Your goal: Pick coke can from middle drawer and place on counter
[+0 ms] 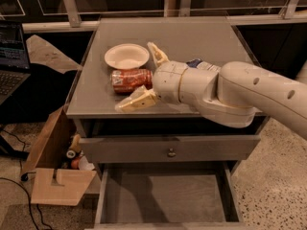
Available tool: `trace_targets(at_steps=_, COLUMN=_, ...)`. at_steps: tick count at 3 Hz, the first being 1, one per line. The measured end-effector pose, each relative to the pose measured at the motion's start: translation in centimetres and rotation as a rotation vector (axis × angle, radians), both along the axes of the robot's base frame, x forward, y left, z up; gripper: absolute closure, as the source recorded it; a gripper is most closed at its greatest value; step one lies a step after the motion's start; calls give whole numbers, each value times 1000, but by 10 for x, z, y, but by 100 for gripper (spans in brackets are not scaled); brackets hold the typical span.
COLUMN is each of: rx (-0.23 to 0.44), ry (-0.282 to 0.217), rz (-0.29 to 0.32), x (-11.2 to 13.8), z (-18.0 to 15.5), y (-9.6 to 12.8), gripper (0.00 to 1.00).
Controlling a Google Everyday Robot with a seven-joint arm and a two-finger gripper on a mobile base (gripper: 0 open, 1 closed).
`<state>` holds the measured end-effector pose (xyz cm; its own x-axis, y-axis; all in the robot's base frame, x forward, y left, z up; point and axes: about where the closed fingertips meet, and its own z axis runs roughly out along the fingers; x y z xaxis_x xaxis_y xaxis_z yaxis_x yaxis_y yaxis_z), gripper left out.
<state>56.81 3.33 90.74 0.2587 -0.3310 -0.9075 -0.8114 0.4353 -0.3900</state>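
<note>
Coke can (129, 79) lying on side on counter (206, 40), left of centre, just near of white bowl (127, 56). Gripper (137, 76) straddling can, fingers spread wide, gripping nothing (release looking done). Middle drawer (163, 195) standing open below, no can showing inside. Pick and place appearing complete; only arm pulling clear seeming left.

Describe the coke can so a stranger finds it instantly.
Start at the grey counter. In front of the white bowl, between the spread fingers of the hand, lies the coke can. It is the only red, shiny thing, lying on its side.
</note>
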Motion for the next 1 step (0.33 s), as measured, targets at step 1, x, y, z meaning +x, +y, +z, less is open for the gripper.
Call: trace_targets(at_steps=1, rx=0, ry=0, rz=0, x=0, z=0, y=0, gripper=0)
